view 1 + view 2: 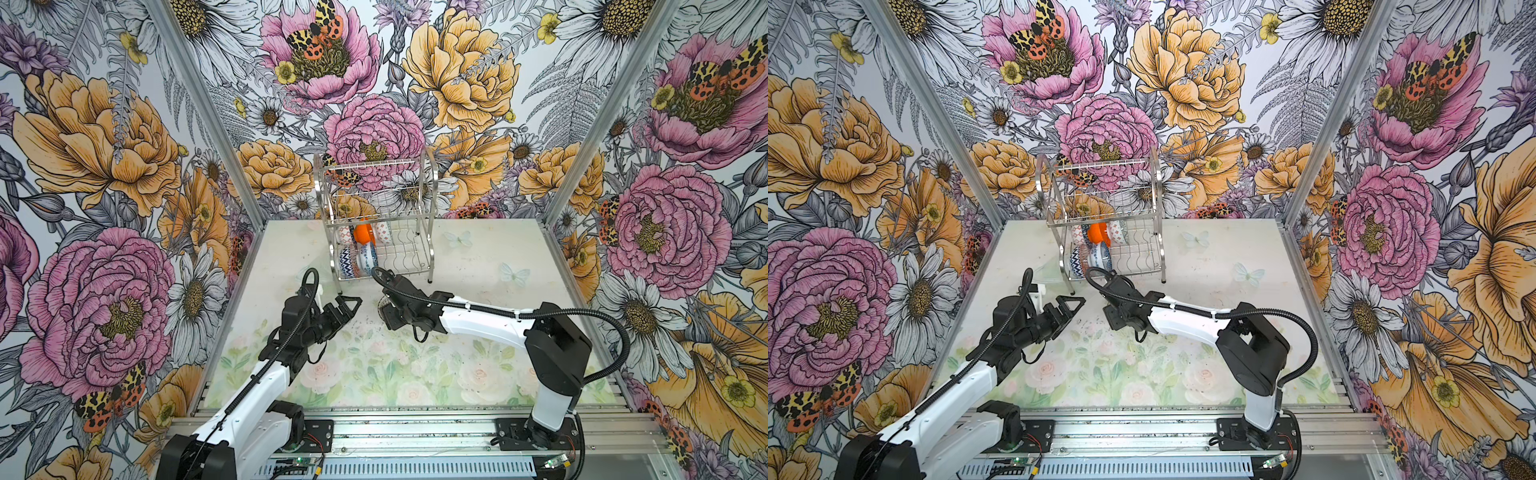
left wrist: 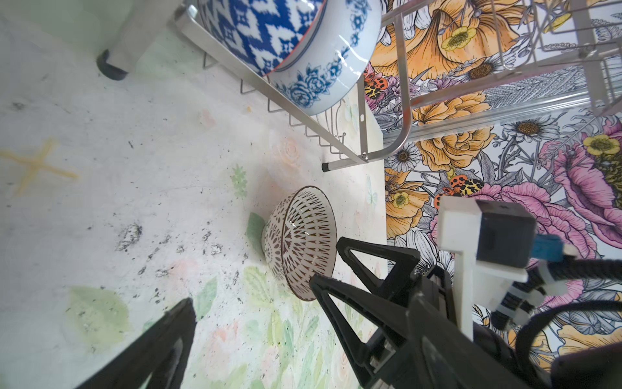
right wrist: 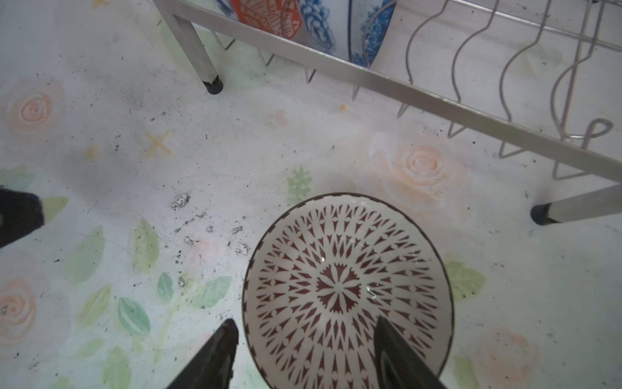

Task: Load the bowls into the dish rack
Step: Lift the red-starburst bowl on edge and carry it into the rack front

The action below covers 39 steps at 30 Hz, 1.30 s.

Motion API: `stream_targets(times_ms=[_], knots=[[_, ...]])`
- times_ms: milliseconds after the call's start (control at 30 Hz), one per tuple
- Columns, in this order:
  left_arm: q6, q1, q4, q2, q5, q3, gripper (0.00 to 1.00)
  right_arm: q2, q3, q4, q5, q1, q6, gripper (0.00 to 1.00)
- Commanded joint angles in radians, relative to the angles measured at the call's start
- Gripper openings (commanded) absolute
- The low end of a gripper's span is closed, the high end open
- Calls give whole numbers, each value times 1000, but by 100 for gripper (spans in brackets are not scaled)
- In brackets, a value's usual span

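The pick-up of the last loose bowl is under way: the lattice bowl is sitting upright on the bench, just near of the dish rack and apart from its front rail. The right tool is hanging over it with its jaws parted, one finger above the bowl's opening and one standing outside the rim, so nothing is being gripped. The left tool is hovering to the left of the bowl, spread wide and empty. Next, I judge, the right tool is going to need to pinch the rim wall, lift, tip the bowl on edge and feed it into a free slot on the right. The bowl is looking glossy, white with a dark radiating lattice. The orange bowl, zigzag bowl and floral bowl are standing on edge in the rack's left part.
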Motion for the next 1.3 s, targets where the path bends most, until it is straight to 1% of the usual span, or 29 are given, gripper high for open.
stream_targets(times_ms=[0,100,367,500,600,733,933,1000,1167,1267], knots=[[-11,17,34,-8,37,-11,99,44,60,-1,-24,14,-6,65],[-8,27,32,-10,43,-9,99,91,98,-15,-30,20,-4,62],[-1,50,28,-8,59,-17,99,177,149,-48,7,26,0,53],[-1,54,32,-5,57,-17,99,211,169,-60,7,29,0,44],[-4,54,37,0,58,-19,99,219,179,-67,7,30,-3,34],[-3,54,37,5,58,-14,99,204,187,-68,3,29,-5,18],[-5,50,37,10,58,-12,99,162,204,-65,-37,30,-6,3],[-5,51,36,7,60,-12,99,143,208,-63,-56,27,-8,0],[-1,51,20,-8,56,-11,99,44,188,-37,-145,-2,-22,0],[0,49,21,-6,55,-12,99,-37,142,33,-250,-50,6,0]])
